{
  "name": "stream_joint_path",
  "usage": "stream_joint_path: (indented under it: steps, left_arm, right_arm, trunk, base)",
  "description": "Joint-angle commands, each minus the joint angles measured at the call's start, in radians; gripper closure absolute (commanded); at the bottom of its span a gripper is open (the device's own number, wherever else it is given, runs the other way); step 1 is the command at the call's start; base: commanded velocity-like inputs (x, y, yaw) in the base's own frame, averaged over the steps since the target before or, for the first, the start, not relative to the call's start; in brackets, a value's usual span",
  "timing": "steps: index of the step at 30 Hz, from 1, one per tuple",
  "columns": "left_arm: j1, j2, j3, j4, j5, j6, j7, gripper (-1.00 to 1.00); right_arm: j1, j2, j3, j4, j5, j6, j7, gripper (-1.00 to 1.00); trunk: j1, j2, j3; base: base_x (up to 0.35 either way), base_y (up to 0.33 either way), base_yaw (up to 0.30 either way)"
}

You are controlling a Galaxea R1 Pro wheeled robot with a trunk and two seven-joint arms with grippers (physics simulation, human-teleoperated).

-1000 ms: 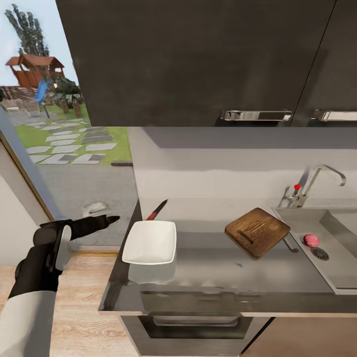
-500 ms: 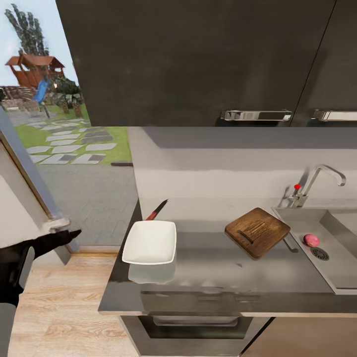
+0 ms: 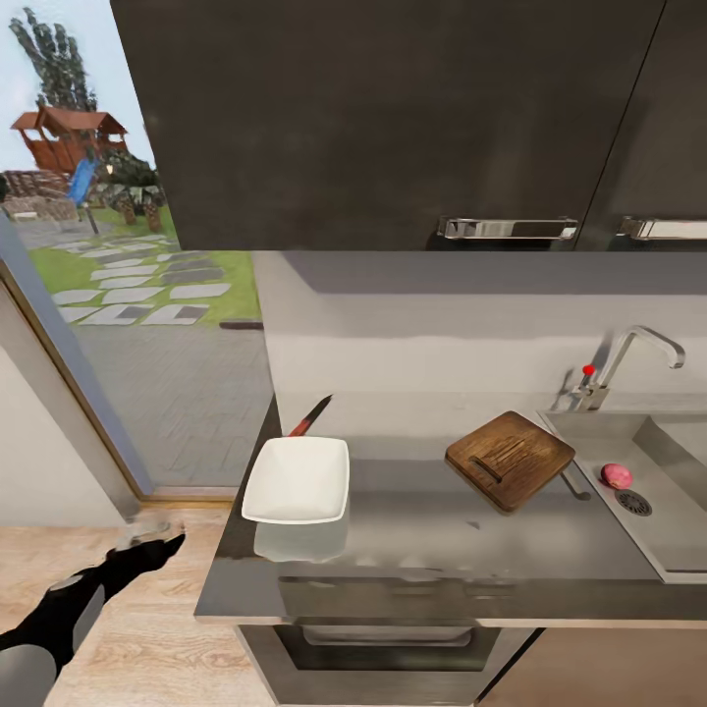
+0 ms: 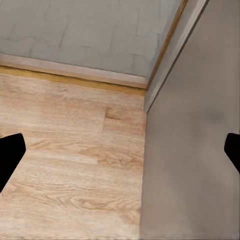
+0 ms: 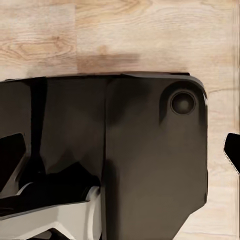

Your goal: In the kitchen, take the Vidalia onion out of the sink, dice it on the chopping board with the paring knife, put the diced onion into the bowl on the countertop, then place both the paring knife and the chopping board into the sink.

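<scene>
Dark upper cabinets point(image 3: 393, 118) are hanging over a pale grey wall, and a tall window point(image 3: 128, 295) at my left is showing grass, stepping stones and a red playhouse. Pale wood floor point(image 3: 147, 609) is running under me.

The grey countertop point(image 3: 442, 535) is stretching across my head view, faintly mirroring what is standing on it. At its far right the sink point(image 3: 678, 550) is lying sunk into it, with the chrome tap point(image 3: 628, 363) and its red knob rising behind the basin's back corner. The onion point(image 3: 616, 475) is sitting in the basin, just beside the round drain point(image 3: 633, 503).

The board point(image 3: 510, 458) is lying flat and turned at an angle, right next to the sink's edge, slot handle toward me. The white bowl point(image 3: 297, 479) is resting near the counter's left end, well apart from the board. The knife point(image 3: 311, 415) is lying behind the bowl, handle close to the bowl's far rim, blade pointing away toward the wall. A grey, handle-like metal piece is lying between the board and the sink.

My left pincer point(image 3: 157, 545) is hanging low over the floor, off the counter's left corner; in its wrist view the fingertips point(image 4: 10, 155) are standing wide apart with nothing between them. My right pincer point(image 5: 120, 150) is pointing down at my own dark base point(image 5: 130, 165), jaws likewise spread and empty.
</scene>
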Motion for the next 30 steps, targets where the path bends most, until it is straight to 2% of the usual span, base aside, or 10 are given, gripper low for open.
stream_joint_path:
  steps: [1, 2, 7, 9, 16, 19, 24, 26, 27, 30]
  left_arm:
    - [0.001, -0.001, 0.008, 0.023, -0.009, -0.005, -0.008, -1.00]
    - [0.003, -0.001, 0.008, 0.034, -0.009, -0.010, -0.008, -1.00]
    - [0.049, 0.004, 0.010, 0.188, -0.008, -0.373, 0.028, -1.00]
    - [0.053, 0.010, 0.010, 0.262, -0.008, -0.453, 0.073, -1.00]
    - [0.059, 0.047, 0.010, 0.411, -0.008, -0.602, 0.125, -1.00]
    - [0.062, 0.052, 0.009, 0.468, -0.007, -0.687, 0.128, -1.00]
    - [0.108, 0.052, 0.009, 0.492, -0.006, -0.750, 0.130, -1.00]
    - [0.131, 0.050, 0.009, 0.495, -0.004, -0.774, 0.130, -1.00]
    - [0.163, 0.037, 0.008, 0.496, -0.003, -0.828, 0.129, -1.00]
    - [0.208, -0.003, 0.008, 0.497, -0.002, -0.896, 0.130, -1.00]
  right_arm:
    - [0.000, -0.001, 0.005, -0.007, -0.010, -0.005, -0.005, -1.00]
    - [0.000, -0.001, 0.005, -0.011, -0.010, -0.006, -0.009, -1.00]
    - [0.000, -0.018, 0.007, -0.046, -0.009, -0.010, -0.027, -1.00]
    - [0.000, -0.024, 0.007, -0.054, -0.009, -0.010, -0.028, -1.00]
    - [0.000, -0.044, 0.007, -0.091, -0.009, -0.010, -0.028, -1.00]
    - [0.000, -0.054, 0.007, -0.118, -0.009, -0.010, -0.028, -1.00]
    - [0.000, -0.076, 0.007, -0.154, -0.009, -0.009, -0.029, -1.00]
    - [0.000, -0.080, 0.007, -0.167, -0.009, -0.009, -0.030, -1.00]
    - [0.000, -0.082, 0.007, -0.173, -0.009, -0.010, -0.030, -1.00]
    - [0.000, -0.083, 0.008, -0.175, -0.009, -0.011, -0.030, -1.00]
  trunk:
    - [0.001, -0.002, -0.002]
    - [0.001, -0.002, -0.002]
    - [0.001, -0.002, -0.002]
    - [0.001, -0.002, -0.002]
    - [0.001, -0.002, -0.002]
    - [0.001, -0.002, -0.002]
    - [0.001, -0.002, -0.002]
    - [0.001, -0.002, -0.002]
    - [0.001, -0.002, -0.002]
    - [0.001, -0.002, -0.002]
  base:
    - [0.000, 0.000, 0.000]
    - [0.000, 0.000, 0.000]
    - [0.000, 0.000, 0.000]
    - [0.000, 0.000, 0.000]
    - [0.000, 0.000, 0.000]
    - [0.000, 0.000, 0.000]
    - [0.000, 0.000, 0.000]
    - [0.000, 0.000, 0.000]
    - [0.000, 0.000, 0.000]
    - [0.000, 0.000, 0.000]
